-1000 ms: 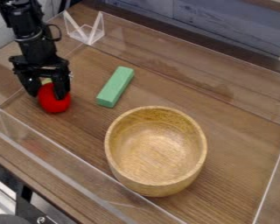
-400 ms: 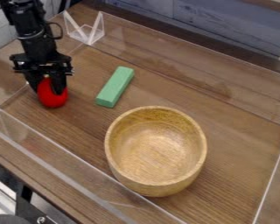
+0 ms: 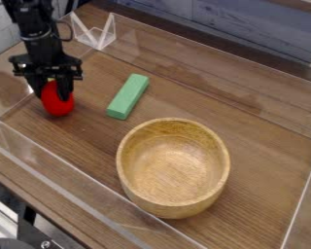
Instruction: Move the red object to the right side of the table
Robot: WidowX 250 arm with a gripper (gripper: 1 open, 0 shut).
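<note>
Task status: early stage. The red toy fruit (image 3: 57,101) is held just above the far left of the table (image 3: 262,117), left of the green block (image 3: 127,95) and well apart from the wooden bowl (image 3: 173,165); the carry to the right side is remaining. Gripper (image 3: 54,93): pointing down, jaws clenching the fruit from above.

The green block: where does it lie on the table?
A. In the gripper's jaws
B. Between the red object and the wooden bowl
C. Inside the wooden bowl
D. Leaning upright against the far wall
B: the green block lies flat between the red object and the wooden bowl.
</note>
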